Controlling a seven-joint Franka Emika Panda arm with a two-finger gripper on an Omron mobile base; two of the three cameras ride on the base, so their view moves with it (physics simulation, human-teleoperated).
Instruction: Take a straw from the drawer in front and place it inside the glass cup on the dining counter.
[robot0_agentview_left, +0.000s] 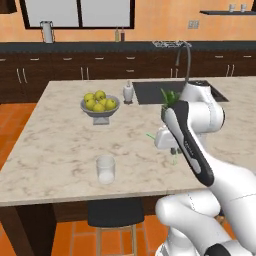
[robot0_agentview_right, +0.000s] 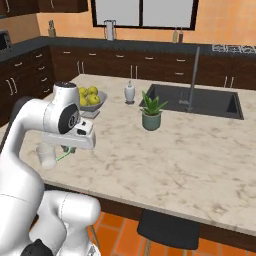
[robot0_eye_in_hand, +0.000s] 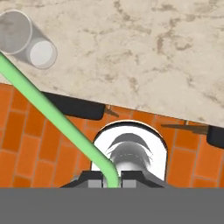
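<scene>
The straw (robot0_eye_in_hand: 48, 111), one thin light-green tube bent near the clamped end, slants from the gripper (robot0_eye_in_hand: 112, 183) closed tight on it, above the dining counter (robot0_agentview_left: 60, 150). We count one clear glass cup (robot0_agentview_left: 105, 169) near the edge, one fruit bowl (robot0_agentview_left: 100, 111), one potted plant (robot0_agentview_right: 151, 113).

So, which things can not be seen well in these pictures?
- The tool shut on the straw: in the left base view the arm covers it.
- The straw's far end: cut off by the left edge of the hand view.
- The plant: half hidden behind the arm in the left base view.
- The stool: legs cut off by the bottom edge, right base view.
</scene>
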